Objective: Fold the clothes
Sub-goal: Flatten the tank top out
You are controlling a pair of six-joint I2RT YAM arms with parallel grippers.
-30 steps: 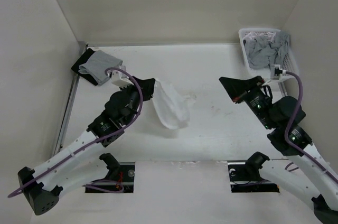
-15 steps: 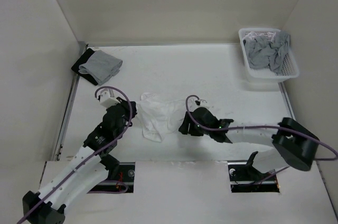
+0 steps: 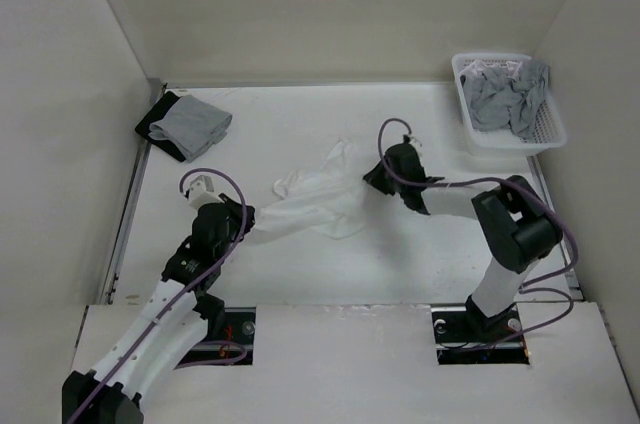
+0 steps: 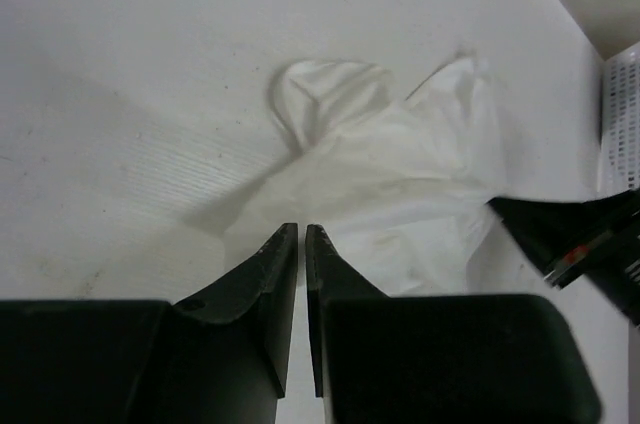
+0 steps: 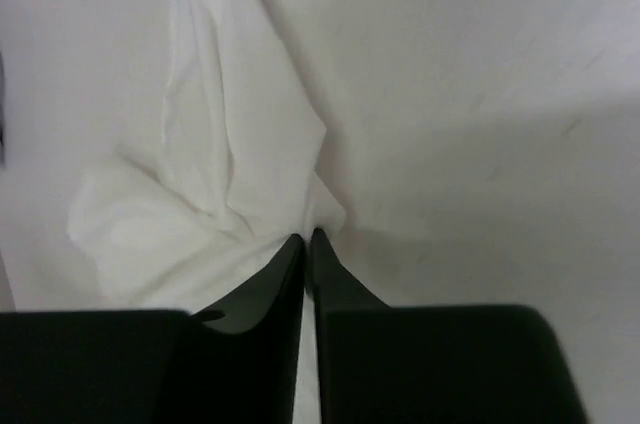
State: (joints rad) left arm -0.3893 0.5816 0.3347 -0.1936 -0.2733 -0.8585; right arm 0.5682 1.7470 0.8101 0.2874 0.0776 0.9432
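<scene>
Top (image 3: pixel 322 199) spans left jaws to right jaws, pinched in both.

Plain white, no print: sleeveless top (image 3: pixel 320 199); table (image 3: pixel 420 254); perforated basket (image 3: pixel 500 140) at 2 o'clock.
Grey: garments (image 3: pixel 505 94) inside basket; folded garment (image 3: pixel 190 126) at 10 o'clock, on black cloth (image 3: pixel 152 122).
Black: left gripper (image 4: pixel 302 229), right gripper (image 5: pixel 305 236).
Purple: cables (image 3: pixel 381 134).
</scene>
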